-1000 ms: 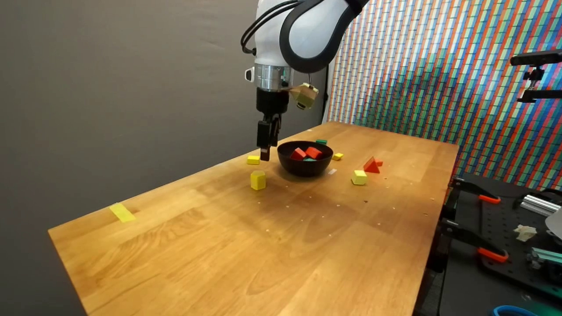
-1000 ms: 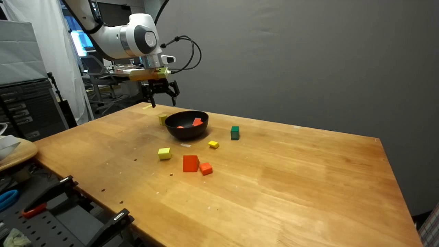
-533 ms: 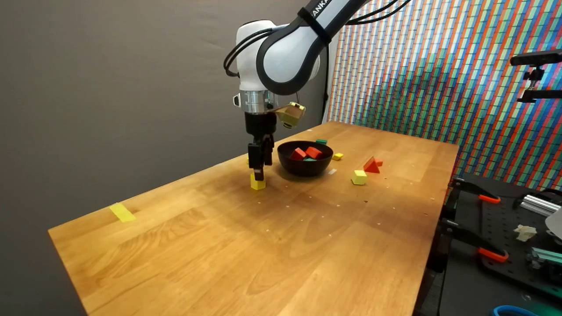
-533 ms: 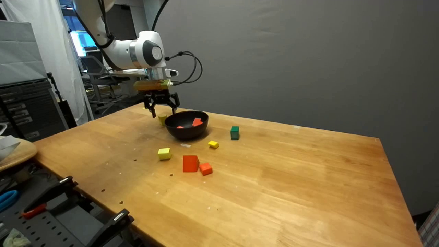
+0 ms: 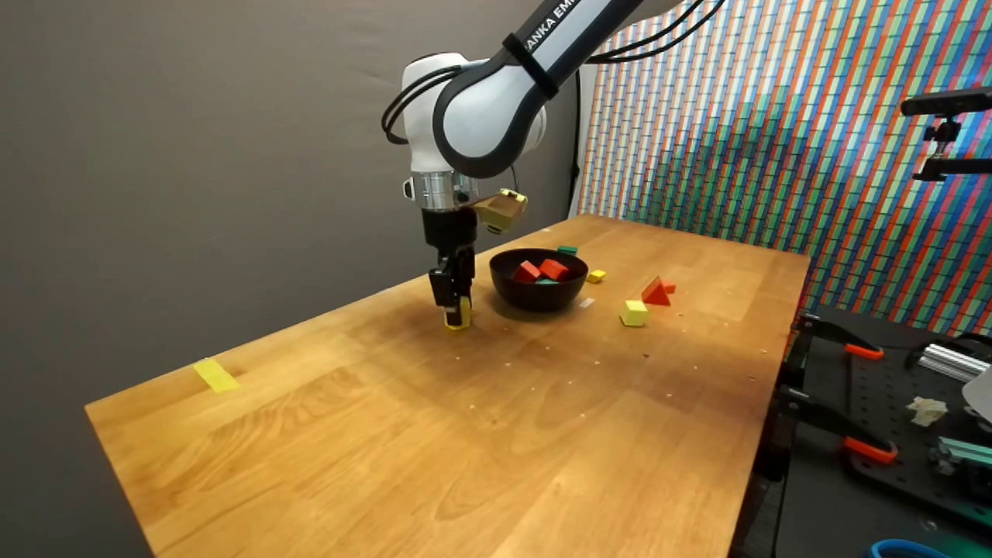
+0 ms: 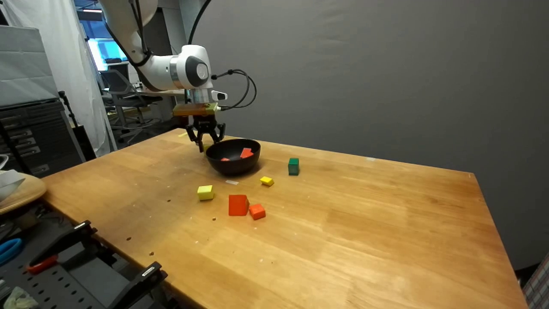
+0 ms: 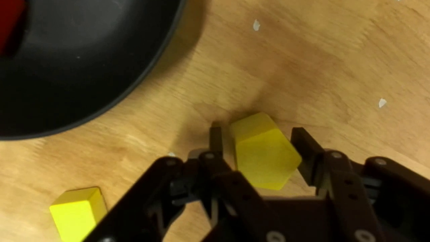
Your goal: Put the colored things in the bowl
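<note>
My gripper (image 7: pixel 257 137) is low over the table with its fingers on both sides of a yellow block (image 7: pixel 265 158). The right finger is at the block's corner; a gap shows between the left finger and the block. The gripper also shows in both exterior views (image 5: pixel 456 306) (image 6: pixel 209 146). The black bowl (image 5: pixel 539 298) stands beside it and holds red blocks (image 5: pixel 554 269) and a teal piece (image 5: pixel 547 282). Another yellow block (image 7: pixel 74 215) lies near the gripper. On the table are a pale yellow block (image 6: pixel 206 192), small yellow (image 6: pixel 266 181), green (image 6: pixel 294 166), red (image 6: pixel 238 205) and orange-red (image 6: pixel 257 211) blocks.
The bowl's rim (image 7: pixel 151 67) is close to the gripper in the wrist view. A flat yellow tape strip (image 5: pixel 216 375) lies by the table's far edge. Clamps (image 6: pixel 141 283) grip the table's side edge, and a grey wall stands behind the table.
The gripper has come down from above the table to around the yellow block, and its fingers have drawn closer together. The block appears shifted slightly. The bowl has not moved.
</note>
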